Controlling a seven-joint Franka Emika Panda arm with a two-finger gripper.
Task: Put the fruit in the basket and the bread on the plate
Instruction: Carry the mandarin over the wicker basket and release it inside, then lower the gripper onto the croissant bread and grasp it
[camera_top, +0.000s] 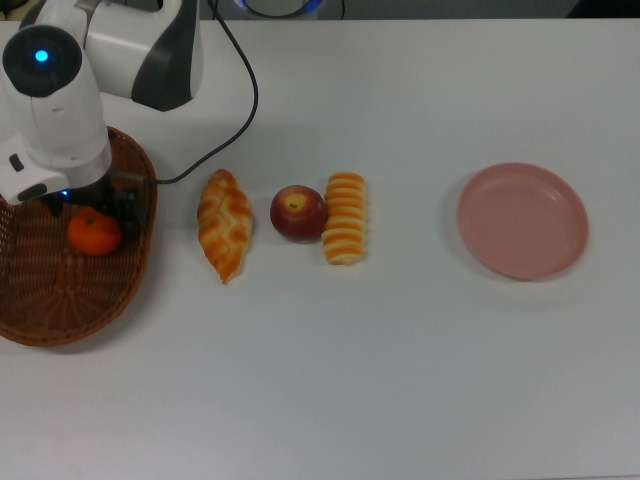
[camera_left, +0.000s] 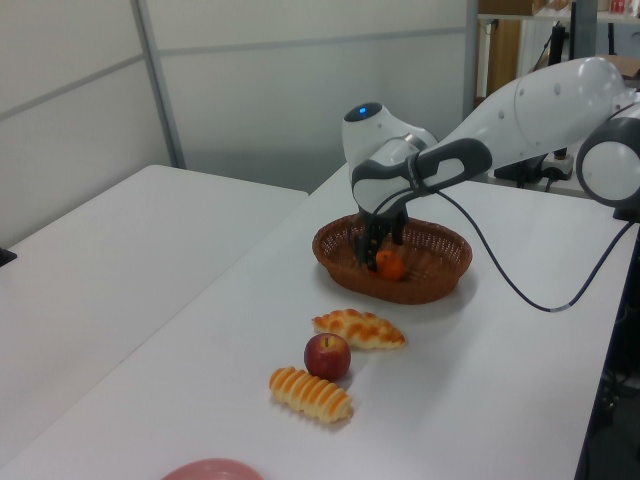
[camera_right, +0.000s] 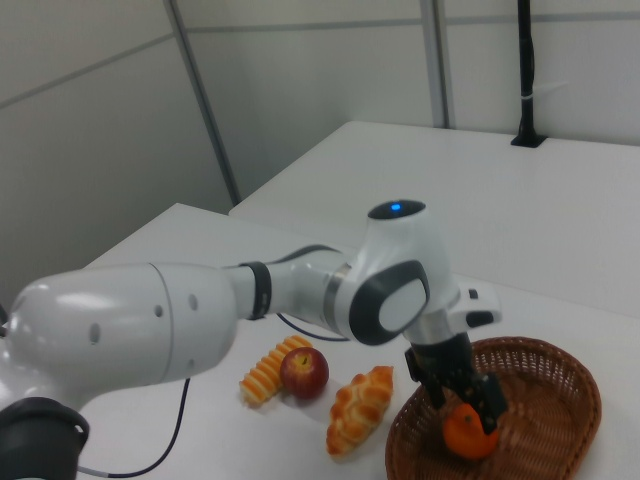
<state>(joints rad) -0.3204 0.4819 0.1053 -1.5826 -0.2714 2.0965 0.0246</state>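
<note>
The orange mandarin (camera_top: 95, 232) lies inside the brown wicker basket (camera_top: 60, 295) at the top view's left. My gripper (camera_top: 90, 208) hangs just above it, open, with its dark fingers either side of the fruit's top (camera_right: 468, 432). On the table, in a row, lie the braided loaf (camera_top: 225, 225), the dark red apple (camera_top: 297, 212) and the ridged roll (camera_top: 345, 217). The pale pink plate (camera_top: 522, 220) sits bare at the top view's right. In the left view the mandarin (camera_left: 391, 265) rests on the basket's floor under the gripper (camera_left: 380, 245).
The arm's black cable (camera_top: 235, 110) trails over the table from the wrist towards the far edge, passing close to the braided loaf. A second white table (camera_left: 110, 250) stands beside this one at the left view's left.
</note>
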